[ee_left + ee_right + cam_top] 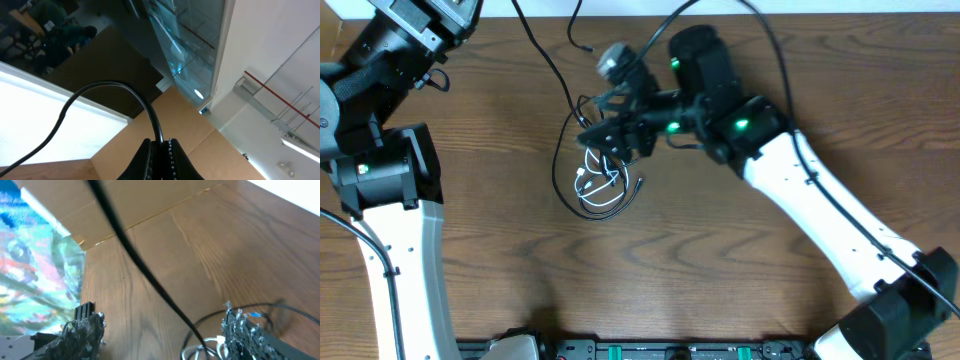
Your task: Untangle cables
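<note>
Black cable (557, 181) loops around coiled white cable (591, 183).

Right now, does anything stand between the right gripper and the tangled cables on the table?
Nothing visible does. The right gripper is open directly over the tangle. The black cable runs up between its fingers, and the white cable lies well below them on the table.
</note>
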{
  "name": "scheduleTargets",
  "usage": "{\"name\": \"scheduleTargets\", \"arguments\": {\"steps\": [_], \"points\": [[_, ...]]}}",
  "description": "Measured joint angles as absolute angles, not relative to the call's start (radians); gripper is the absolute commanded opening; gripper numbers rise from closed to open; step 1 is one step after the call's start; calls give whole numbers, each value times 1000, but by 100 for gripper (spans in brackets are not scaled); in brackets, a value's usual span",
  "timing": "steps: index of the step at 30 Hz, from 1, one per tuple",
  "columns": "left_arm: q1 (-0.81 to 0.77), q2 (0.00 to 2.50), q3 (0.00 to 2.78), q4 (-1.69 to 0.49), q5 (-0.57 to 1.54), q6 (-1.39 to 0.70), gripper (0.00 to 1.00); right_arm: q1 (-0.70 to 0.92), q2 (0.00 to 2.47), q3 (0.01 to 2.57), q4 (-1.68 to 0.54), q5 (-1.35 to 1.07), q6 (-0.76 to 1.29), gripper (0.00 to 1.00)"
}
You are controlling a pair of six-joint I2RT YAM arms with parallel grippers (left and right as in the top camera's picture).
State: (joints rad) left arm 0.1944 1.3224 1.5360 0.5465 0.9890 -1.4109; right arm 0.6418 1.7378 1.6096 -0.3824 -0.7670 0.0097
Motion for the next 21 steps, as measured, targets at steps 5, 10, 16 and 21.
{"name": "scheduleTargets", "arguments": {"steps": [5, 10, 16, 21], "points": [[194, 1322, 1536, 546, 996, -1414, 7, 678, 1812, 1610, -356, -704, 10, 72], [194, 1322, 1536, 546, 997, -1414, 7, 681, 1877, 1609, -329, -616, 5, 34], [194, 1322, 1542, 388, 1013, -1337, 7, 680, 1882, 1609, -307, -569, 49, 1], [194, 1330, 1551, -22, 988, -1126, 7, 647, 1860, 1615, -422, -510, 118, 1]]}}
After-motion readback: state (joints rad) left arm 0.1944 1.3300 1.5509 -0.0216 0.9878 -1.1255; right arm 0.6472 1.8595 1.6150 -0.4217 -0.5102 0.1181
